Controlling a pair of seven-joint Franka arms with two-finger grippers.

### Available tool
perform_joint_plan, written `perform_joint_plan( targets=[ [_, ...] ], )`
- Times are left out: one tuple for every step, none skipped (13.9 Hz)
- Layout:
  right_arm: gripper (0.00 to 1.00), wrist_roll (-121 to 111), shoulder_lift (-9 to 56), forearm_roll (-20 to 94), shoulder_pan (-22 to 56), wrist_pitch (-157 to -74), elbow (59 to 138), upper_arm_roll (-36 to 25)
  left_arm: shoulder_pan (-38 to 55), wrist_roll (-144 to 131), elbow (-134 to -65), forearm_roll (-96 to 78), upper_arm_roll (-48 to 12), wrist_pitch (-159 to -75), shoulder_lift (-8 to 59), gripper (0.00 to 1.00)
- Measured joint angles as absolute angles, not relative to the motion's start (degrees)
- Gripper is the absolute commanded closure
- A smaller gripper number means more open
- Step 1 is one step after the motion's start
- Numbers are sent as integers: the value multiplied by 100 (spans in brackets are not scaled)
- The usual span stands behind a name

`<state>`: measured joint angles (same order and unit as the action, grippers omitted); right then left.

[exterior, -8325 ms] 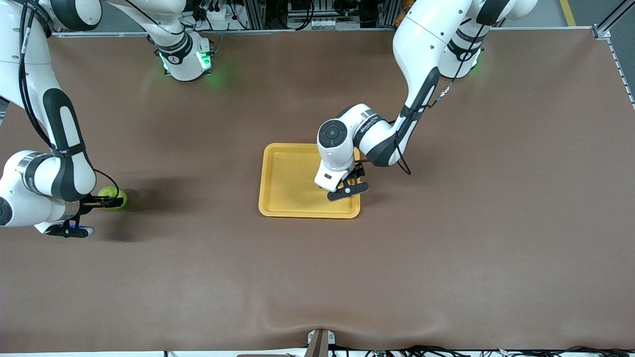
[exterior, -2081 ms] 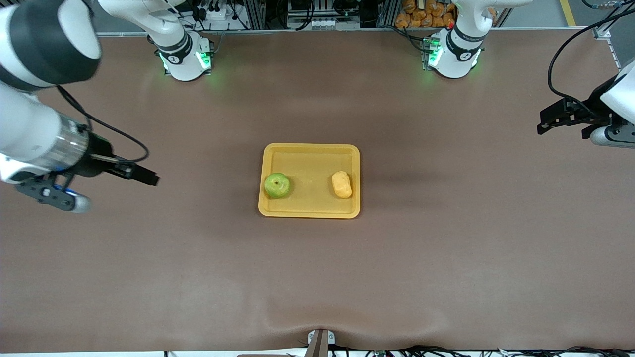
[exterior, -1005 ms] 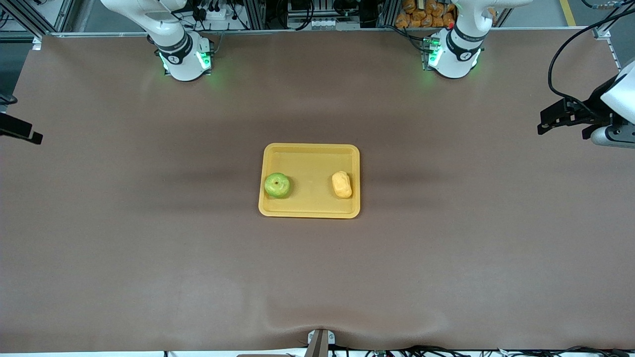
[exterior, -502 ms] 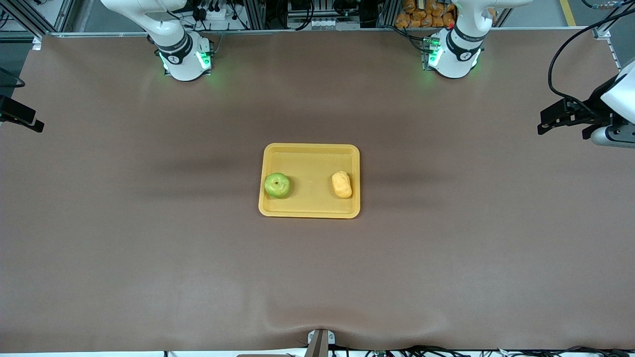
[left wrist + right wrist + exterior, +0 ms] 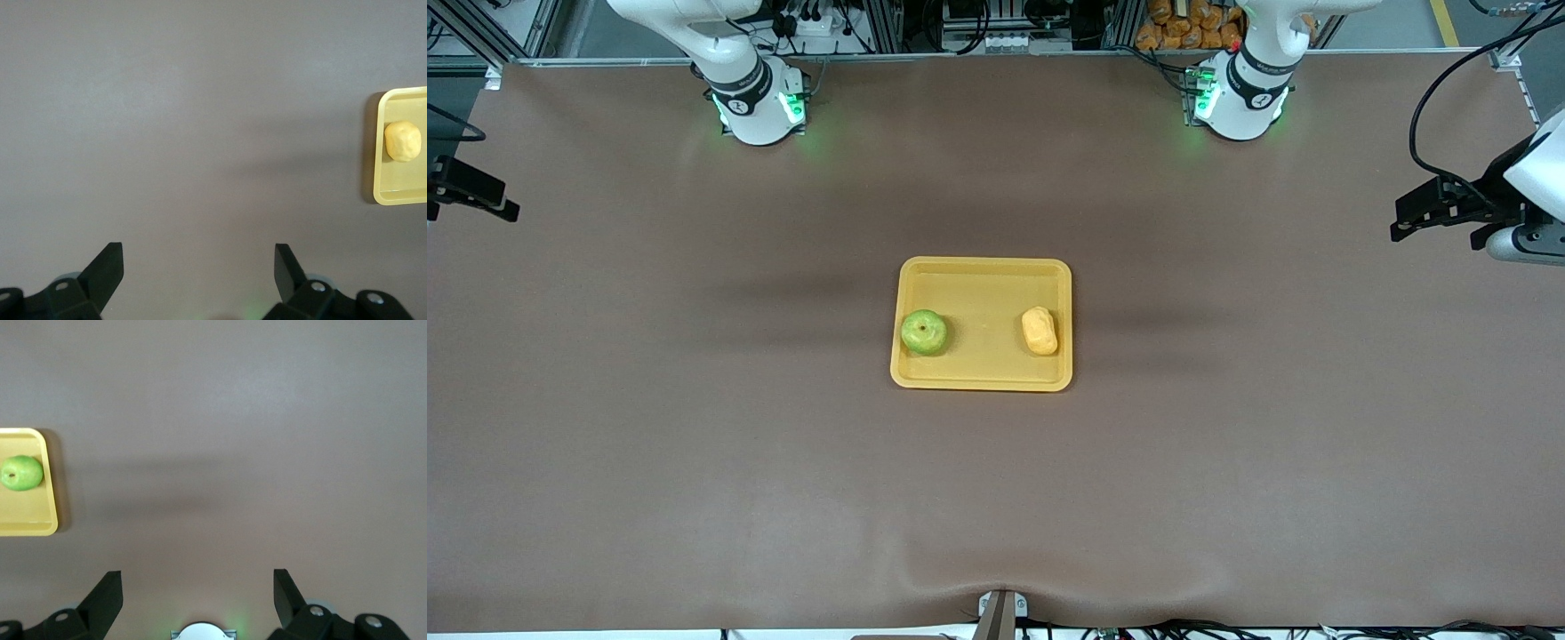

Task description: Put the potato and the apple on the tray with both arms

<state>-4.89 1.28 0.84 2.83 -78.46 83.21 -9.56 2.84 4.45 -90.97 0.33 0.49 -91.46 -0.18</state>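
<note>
Tray (image 5: 981, 277) sits flat near the middle of the tabletop (image 5: 694, 462). Contents: two items, well apart.
- Apple (image 5: 923, 332): on the tray floor, against the rim at the right arm's end, stem dimple up.
- Potato (image 5: 1039, 330): on the tray floor, near the rim at the left arm's end, lying lengthwise.

Left end effector (image 5: 197, 267): raised over bare tabletop at the left arm's end, fingers spread wide, holding nothing; its wrist view catches the tray edge and potato.
Right end effector (image 5: 196, 590): raised over bare tabletop at the right arm's end, fingers spread wide, holding nothing; its wrist view catches the tray edge and apple.
</note>
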Motion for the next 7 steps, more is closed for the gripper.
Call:
perform_joint_plan(
  targets=[
    [0,-489,120,84,307,-7826,8318,-930,284,445,-9097,33,49,-9147,-18,0],
    [0,-489,114,84,327,-7826,8312,-913,284,445,-9097,33,49,-9148,-18,0],
    [0,-489,110,84,340,-7826,8296,-905,284,445,-9096,33,50,-9148,-18,0],
    [0,-490,108,84,346,-7826,8258,-901,283,445,-9097,33,52,-9149,-18,0],
    [0,-490,105,84,347,-7826,8211,-897,282,445,-9097,33,53,-9150,-18,0],
    [0,-490,103,84,347,-7826,8179,-896,283,445,-9096,33,53,-9153,-18,0],
    [0,-491,102,84,347,-7826,8162,-896,282,445,-9096,33,53,-9155,-18,0]
  ],
)
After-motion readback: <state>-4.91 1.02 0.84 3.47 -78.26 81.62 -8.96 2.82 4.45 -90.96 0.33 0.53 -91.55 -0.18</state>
